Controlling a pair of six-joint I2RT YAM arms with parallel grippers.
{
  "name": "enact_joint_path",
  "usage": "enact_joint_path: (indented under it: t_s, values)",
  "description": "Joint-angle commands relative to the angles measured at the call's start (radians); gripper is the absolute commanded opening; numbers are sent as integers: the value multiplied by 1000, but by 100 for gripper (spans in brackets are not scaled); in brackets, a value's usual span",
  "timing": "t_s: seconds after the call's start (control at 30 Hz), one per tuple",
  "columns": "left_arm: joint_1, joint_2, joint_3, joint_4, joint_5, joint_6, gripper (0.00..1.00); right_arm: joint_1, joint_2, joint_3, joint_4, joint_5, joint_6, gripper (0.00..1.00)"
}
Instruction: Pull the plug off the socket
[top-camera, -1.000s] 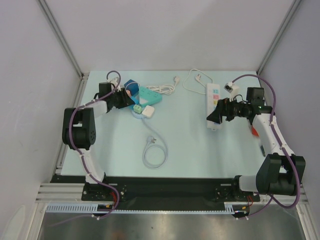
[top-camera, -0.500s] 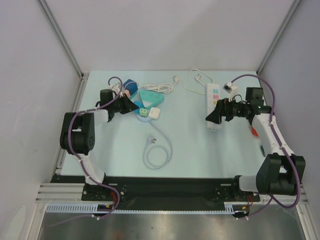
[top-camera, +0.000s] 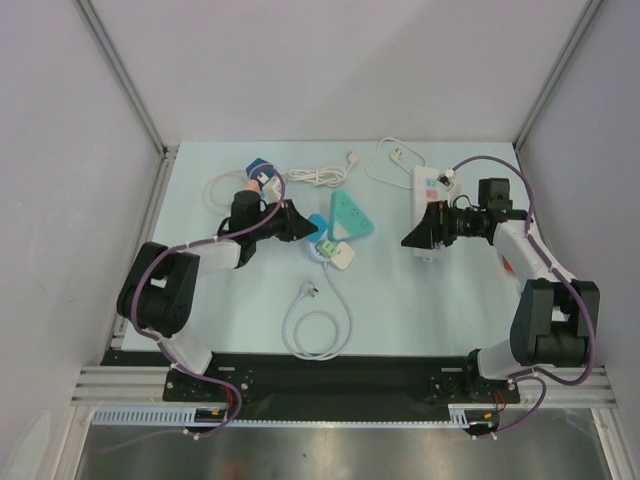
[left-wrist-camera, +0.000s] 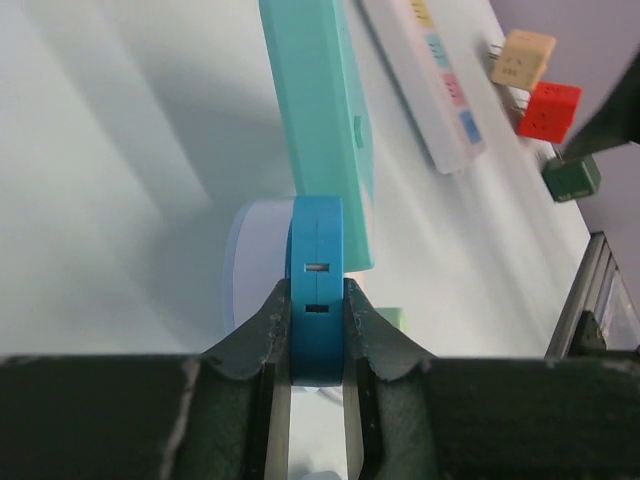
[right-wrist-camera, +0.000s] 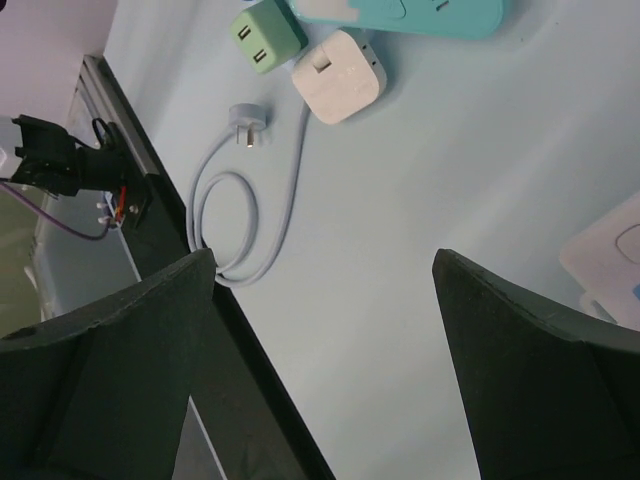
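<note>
On the tabletop (top-camera: 420, 310), from above: strip (top-camera: 350, 215) at centre; plug (top-camera: 318, 225) just beside it at its 8 o'clock; adapter pair (top-camera: 343, 258) side by side at the strip's 6 o'clock; coiled lead (top-camera: 309, 291) beyond them, nearer 6; second strip (top-camera: 426, 188) at 3 o'clock, well apart; cord bundle (top-camera: 325, 177) at 12 o'clock, behind the centre strip.

Robotics lab test cell, plain grey panel walls (top-camera: 300, 70), aluminium frame rails (top-camera: 121, 75), pale blue tabletop (top-camera: 400, 300)
</note>
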Motion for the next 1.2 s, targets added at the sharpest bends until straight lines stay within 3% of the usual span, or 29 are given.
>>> enact_joint_path:
  t_s: [0.0,0.17,0.33,0.4,0.57,0.7,0.87,1.17]
  values:
    - [-43,-93,21,158,57,65,0,7,23,-7,65,-70,56,96]
    - [-86,-95,50,83,62,194,0,13,24,-4,66,-67,39,96]
    - [-110,-105,72,12,98,303,0,30,29,-3,34,-96,-105,100]
    - [-115,-124,73,2,120,352,0,34,49,2,13,-127,-243,100]
    - [-121,-156,67,20,177,417,0,39,154,169,-230,-144,-666,100]
    - [-130,-178,64,23,230,461,0,39,274,313,-329,-137,-807,100]
    - [-142,-207,67,-9,264,523,0,99,391,447,-377,-185,-861,100]
    - [-162,-244,42,32,292,513,0,186,429,456,-297,-182,-760,99]
